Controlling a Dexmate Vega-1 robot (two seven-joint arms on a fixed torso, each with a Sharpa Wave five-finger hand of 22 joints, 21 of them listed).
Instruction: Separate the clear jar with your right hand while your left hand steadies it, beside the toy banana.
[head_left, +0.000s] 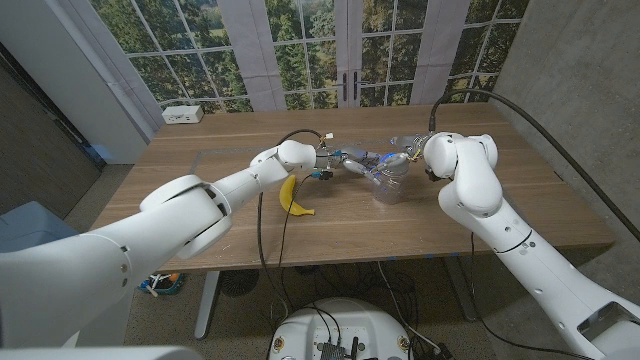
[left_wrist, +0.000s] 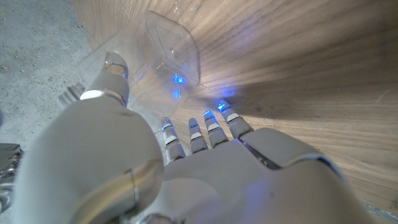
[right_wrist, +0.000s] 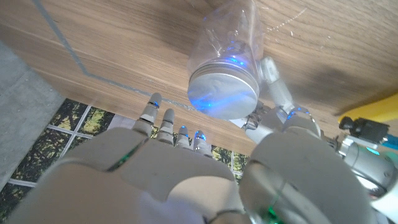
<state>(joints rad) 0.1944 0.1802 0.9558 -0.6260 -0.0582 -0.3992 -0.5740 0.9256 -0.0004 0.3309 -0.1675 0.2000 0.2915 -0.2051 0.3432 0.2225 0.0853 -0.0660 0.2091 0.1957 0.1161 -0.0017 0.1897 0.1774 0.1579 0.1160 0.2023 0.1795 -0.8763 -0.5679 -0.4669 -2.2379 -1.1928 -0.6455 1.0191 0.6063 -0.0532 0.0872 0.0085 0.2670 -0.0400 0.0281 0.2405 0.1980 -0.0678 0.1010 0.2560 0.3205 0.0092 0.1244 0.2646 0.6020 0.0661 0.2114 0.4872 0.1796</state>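
The clear jar (head_left: 388, 186) stands upright on the wooden table (head_left: 500, 200), its silver lid (right_wrist: 224, 93) on. The yellow toy banana (head_left: 292, 196) lies to its left. My left hand (head_left: 352, 161) reaches in from the banana's side. Its fingers (left_wrist: 208, 127) are spread beside the jar (left_wrist: 172, 55) and its thumb (left_wrist: 112, 74) lies along the jar's wall; they hold the jar between them. My right hand (head_left: 408, 158) hovers over the jar's top. Its fingers (right_wrist: 166, 127) are apart and stand off the lid.
A small white box (head_left: 183, 114) sits at the table's far left corner. Windows stand behind the far edge. A thin taped line (right_wrist: 74, 59) runs across the tabletop. Bare wood lies to the right of the jar and toward the near edge.
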